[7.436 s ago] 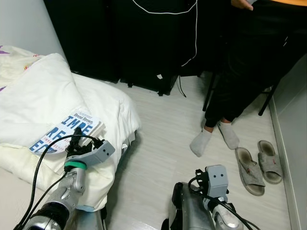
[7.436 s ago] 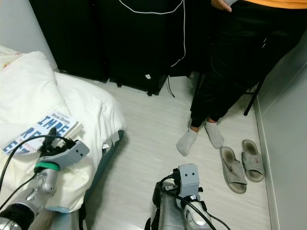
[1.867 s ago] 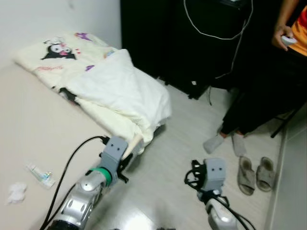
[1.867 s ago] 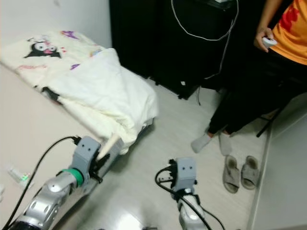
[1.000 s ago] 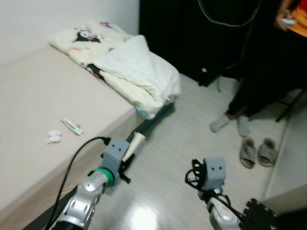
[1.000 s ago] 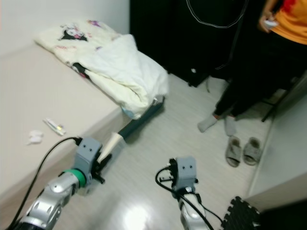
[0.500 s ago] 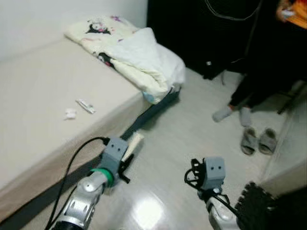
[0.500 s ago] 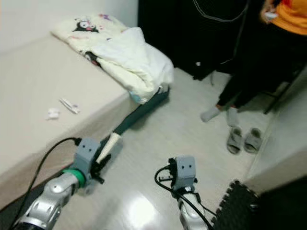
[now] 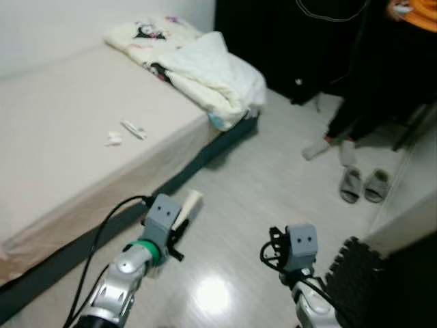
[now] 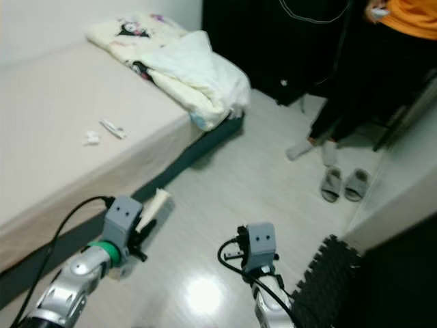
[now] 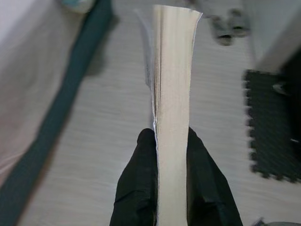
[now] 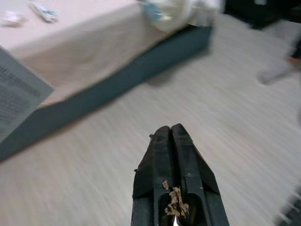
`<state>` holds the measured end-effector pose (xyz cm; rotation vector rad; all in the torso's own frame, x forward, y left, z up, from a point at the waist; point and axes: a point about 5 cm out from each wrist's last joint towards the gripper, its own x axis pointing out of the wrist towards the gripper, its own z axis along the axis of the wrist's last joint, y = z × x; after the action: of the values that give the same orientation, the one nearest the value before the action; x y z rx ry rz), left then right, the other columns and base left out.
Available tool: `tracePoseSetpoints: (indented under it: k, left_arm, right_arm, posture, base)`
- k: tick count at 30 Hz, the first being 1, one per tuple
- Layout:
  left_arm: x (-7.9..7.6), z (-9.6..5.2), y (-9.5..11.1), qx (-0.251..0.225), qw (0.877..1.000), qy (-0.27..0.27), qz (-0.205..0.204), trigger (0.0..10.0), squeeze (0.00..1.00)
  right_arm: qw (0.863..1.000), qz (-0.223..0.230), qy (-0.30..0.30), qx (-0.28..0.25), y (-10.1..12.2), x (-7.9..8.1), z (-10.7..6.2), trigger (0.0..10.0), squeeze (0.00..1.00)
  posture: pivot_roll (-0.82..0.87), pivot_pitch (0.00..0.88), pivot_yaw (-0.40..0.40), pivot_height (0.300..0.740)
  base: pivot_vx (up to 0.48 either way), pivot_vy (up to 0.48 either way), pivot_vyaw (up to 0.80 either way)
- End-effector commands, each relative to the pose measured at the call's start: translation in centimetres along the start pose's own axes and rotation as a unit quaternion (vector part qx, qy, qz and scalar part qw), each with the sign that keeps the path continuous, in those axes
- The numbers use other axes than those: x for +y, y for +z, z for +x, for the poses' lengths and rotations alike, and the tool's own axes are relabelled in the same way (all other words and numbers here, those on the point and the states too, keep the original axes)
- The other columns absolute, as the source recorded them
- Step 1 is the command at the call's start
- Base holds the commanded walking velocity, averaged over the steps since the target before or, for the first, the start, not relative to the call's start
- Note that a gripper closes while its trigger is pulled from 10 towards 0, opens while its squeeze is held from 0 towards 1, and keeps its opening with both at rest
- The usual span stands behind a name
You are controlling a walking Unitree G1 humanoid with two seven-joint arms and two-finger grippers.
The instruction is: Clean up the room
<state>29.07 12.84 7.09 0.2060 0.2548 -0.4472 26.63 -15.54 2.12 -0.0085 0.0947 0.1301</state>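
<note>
Head view: my left gripper carries a book over the floor, beside the bed (slippers lie close together).
Left wrist: fingers clamp the book's page edge.
Right wrist: my right gripper rides pressed together, holding nothing.

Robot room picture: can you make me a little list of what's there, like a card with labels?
left gripper: shut on book, held over the floor
right gripper: shut, holding nothing
bed: bears a tube and a crumpled tissue
blanket: heaped at the bed's far end
slippers: on the floor by a person's feet
</note>
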Motion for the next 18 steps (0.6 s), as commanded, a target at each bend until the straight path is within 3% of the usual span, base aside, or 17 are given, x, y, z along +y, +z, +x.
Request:
tracePoseSetpoints:
  k: [1, 11, 18]
  left_arm:
    - [0.58, -0.37, -0.48, 0.007, 1.000, 0.010, 0.007, 10.0, 0.00]
    - [0.61, -0.38, -0.58, 0.009, 1.000, 0.010, 0.007, 10.0, 0.00]
    - [0.38, -0.41, -0.51, 0.007, 1.000, 0.004, 0.004, 10.0, 0.00]
  right_arm:
    - [1.000, 0.008, 0.008, 0.017, -0.80, 0.47, -0.46, 10.0, 0.00]
    - [1.000, 0.000, 0.010, 0.013, -0.66, 0.55, -0.40, 10.0, 0.00]
    - [1.000, 0.004, 0.011, 0.011, -0.58, 0.34, -0.39, 10.0, 0.00]
  posture:
    - [0.04, 0.058, -0.003, 0.740]
    - [0.04, 0.058, -0.003, 0.740]
    - [0.04, 0.063, -0.002, 0.740]
  base:
    - [-0.334, 0.000, 0.00]
    - [-0.326, 0.000, 0.00]
    - [0.000, 0.000, 0.46]
